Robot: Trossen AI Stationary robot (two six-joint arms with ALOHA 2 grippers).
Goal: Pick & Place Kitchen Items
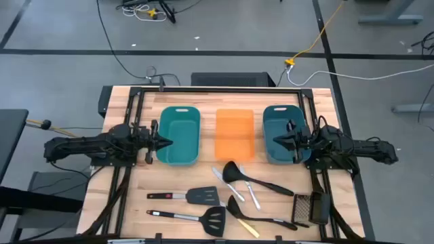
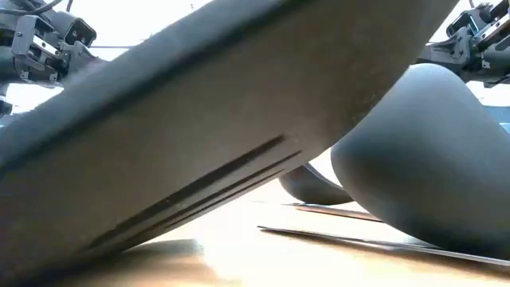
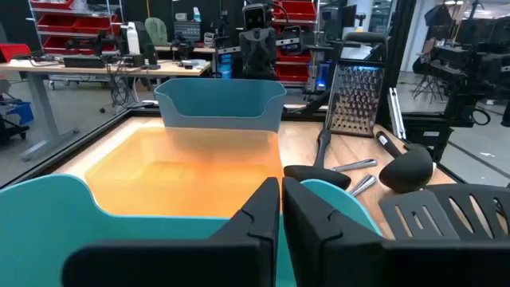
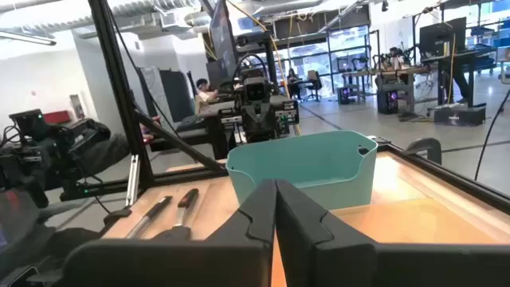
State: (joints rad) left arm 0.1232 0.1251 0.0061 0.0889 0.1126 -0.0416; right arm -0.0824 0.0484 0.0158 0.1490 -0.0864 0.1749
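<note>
Teal tubs (image 1: 179, 134), orange tray (image 1: 234, 133), grater (image 1: 302, 207)

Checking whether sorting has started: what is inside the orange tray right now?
Nothing: the high view shows the orange tray with a bare floor. The left wrist view agrees, though the near teal tub's rim covers its near edge.

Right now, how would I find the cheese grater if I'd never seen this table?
Start at the orange tray in the table's middle, between two teal tubs. Go down to the black spoons and spatulas spread on the wood in front of it, then look to their right end, near the table's edge. The grater is the short, wide mesh panel; everything beside it is long and thin.
</note>
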